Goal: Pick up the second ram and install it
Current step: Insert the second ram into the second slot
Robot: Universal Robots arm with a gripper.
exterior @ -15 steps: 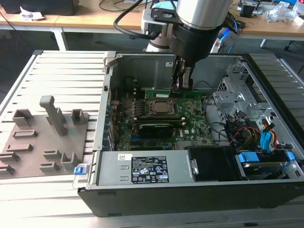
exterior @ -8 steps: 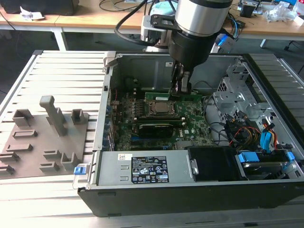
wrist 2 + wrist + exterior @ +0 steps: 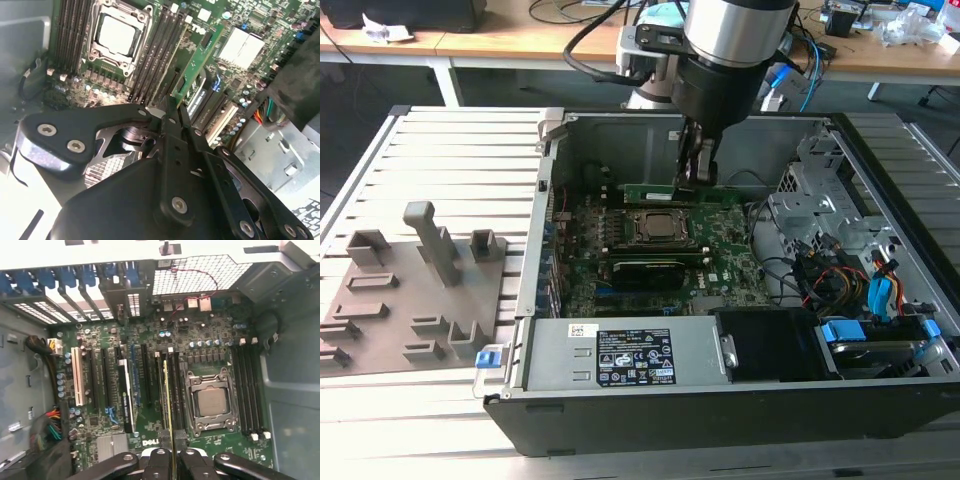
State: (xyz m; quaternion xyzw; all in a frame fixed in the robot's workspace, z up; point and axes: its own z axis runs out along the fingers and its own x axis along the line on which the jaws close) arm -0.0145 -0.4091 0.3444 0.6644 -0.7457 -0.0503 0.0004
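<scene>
- The grey fixture plate (image 3: 415,290) lies on the slatted tabletop (image 3: 460,150) toward the exterior view's left, beside the open computer case (image 3: 720,400). Its blocks and slots look bare, so I judge the pick-up step is done.
- Inside the case, the motherboard (image 3: 730,255) lies flat on the case floor. The processor socket (image 3: 658,228) sits near the board's middle and is open, with the chip (image 3: 210,401) showing in the first wrist view.
- One dark stick (image 3: 650,272) already sits low on the near side of the socket, toward the case's front edge. I take this for the first ram, already seated.
- The gripper (image 3: 695,165) hangs inside the case, high above the memory slots on the socket's near side.
- Its fingers (image 3: 192,460) are clenched on the second ram (image 3: 680,192), pinching the stick by its top edge.
- The stick stands on its long edge, lined up with the empty memory slots (image 3: 170,390) beside the socket.
- In the second wrist view, the stick (image 3: 197,62) hovers over the slots; its lower edge is still clear of them.
- What is left, in my judgement: the stick is not yet pressed home, and the fingers have not let go.
- Toward the exterior view's right, the drive cage (image 3: 820,190) and the cable bundle (image 3: 830,285) sit well apart from the work.
</scene>
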